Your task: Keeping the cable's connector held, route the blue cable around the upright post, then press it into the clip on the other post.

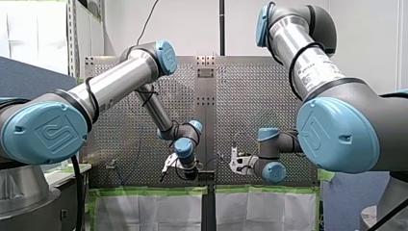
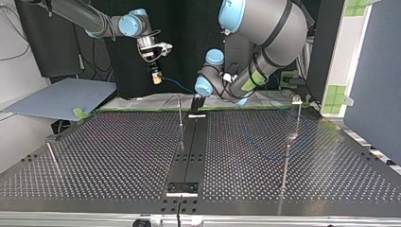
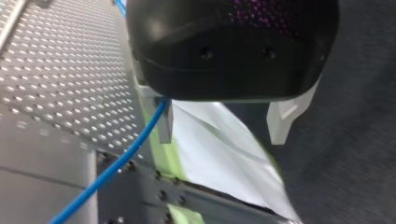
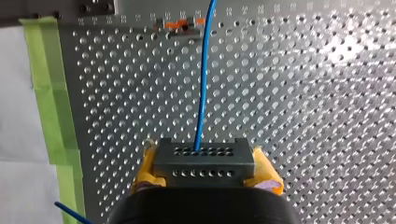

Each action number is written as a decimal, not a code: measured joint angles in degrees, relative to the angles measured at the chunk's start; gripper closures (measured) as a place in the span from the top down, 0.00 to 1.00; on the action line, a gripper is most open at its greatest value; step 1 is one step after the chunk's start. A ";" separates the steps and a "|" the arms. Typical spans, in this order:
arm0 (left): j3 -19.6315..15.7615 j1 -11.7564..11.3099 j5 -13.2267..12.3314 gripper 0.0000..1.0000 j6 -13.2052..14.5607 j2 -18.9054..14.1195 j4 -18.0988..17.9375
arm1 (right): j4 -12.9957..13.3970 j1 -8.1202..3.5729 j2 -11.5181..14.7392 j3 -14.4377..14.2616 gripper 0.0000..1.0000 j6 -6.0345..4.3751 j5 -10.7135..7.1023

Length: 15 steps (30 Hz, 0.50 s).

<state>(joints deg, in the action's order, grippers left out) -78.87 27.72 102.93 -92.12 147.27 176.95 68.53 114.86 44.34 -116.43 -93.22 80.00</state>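
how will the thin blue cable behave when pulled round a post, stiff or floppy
Probably floppy yet slightly springy: the thin blue cable leaves the dark grey connector block straight, then curves gently past my left end effector. Likely light, and thin enough to slip between its open fingers.

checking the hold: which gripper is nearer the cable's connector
Right. My right gripper is shut on the connector, the blue cable leading out ahead. My left gripper is open, only the cable beside one finger.
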 joint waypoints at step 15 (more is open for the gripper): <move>-0.02 -0.67 -7.58 0.99 -7.58 0.01 -7.59 | -1.53 -3.70 -0.07 0.01 0.00 0.43 0.09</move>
<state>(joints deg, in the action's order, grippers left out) -78.89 27.05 95.35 -99.70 147.28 169.36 67.00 111.16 44.28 -116.41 -92.79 80.09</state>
